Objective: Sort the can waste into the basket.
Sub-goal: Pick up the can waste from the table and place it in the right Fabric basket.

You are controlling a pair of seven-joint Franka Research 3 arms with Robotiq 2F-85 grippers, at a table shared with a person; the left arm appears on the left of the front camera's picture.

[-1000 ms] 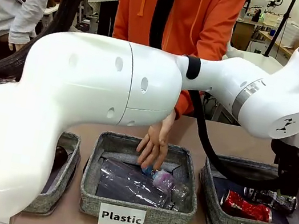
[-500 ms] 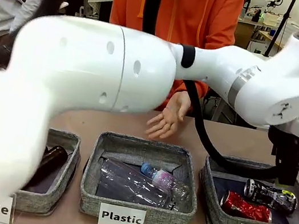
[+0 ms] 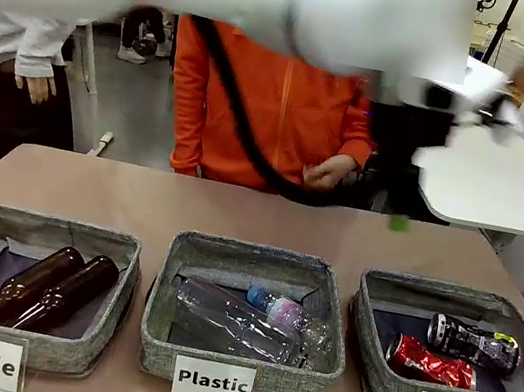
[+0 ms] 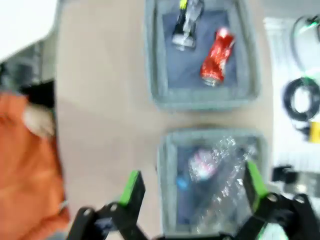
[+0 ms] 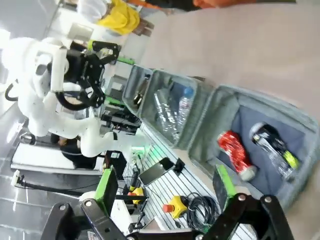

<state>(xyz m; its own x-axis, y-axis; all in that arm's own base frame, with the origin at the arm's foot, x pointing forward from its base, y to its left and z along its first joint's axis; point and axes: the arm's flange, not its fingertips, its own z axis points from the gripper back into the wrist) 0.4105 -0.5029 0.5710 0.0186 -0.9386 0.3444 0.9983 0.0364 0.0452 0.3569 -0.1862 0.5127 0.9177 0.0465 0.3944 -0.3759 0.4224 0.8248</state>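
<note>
The basket labelled "Can" stands at the front right. Inside lie the can waste: a crushed red can and, behind it, a black can. My left arm sweeps blurred across the top, and my left gripper hangs high over the table's far side, apart from the basket. In the left wrist view my left gripper is open with nothing in it, far above the basket, red can and black can. My right gripper is open and holds nothing, off to one side of the basket, red can and black can.
The "Plastic" basket in the middle holds clear bottles. The "Bottle" basket at the left holds two brown bottles. A person in an orange top stands at the far edge, hands held back at the waist.
My left arm lifted from low over the Can basket, leaving the black can beside the red one. The person's hand drew back from the Plastic basket.
</note>
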